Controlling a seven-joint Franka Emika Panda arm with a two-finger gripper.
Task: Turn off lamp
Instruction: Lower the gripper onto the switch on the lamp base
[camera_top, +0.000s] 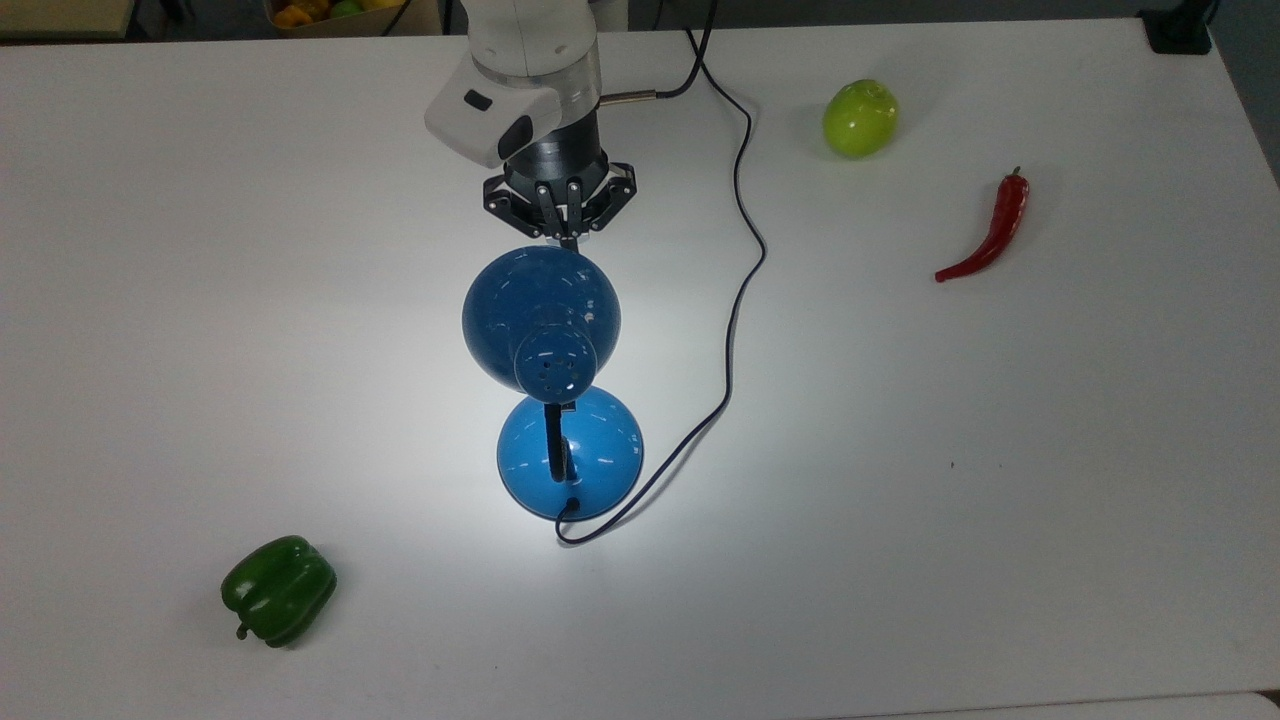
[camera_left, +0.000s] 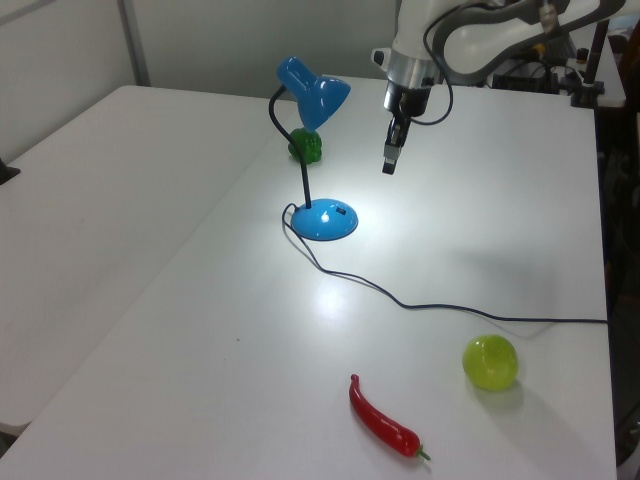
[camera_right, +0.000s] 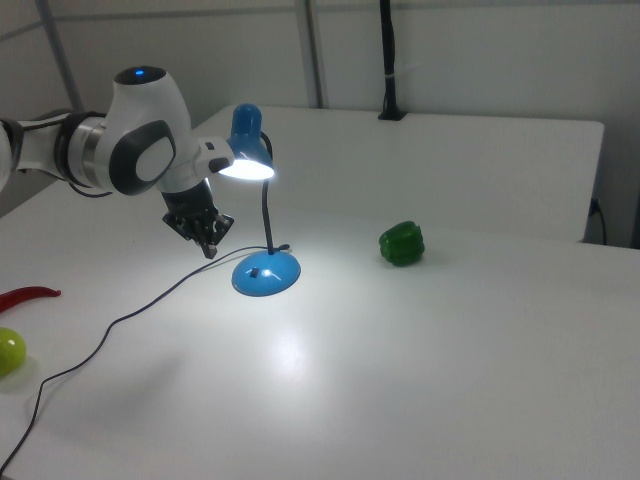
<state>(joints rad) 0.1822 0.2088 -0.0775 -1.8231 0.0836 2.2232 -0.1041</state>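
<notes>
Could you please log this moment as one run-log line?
lamp: lit | gripper: shut, above table, short of lamp base | switch: untouched

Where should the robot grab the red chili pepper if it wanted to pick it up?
Probably around the middle of the red chili pepper, coming straight down with the jaws across its narrow width. It lies flat and alone on the table, long and thin, tapering to a point, so the thicker middle looks the steadiest spot.
</notes>
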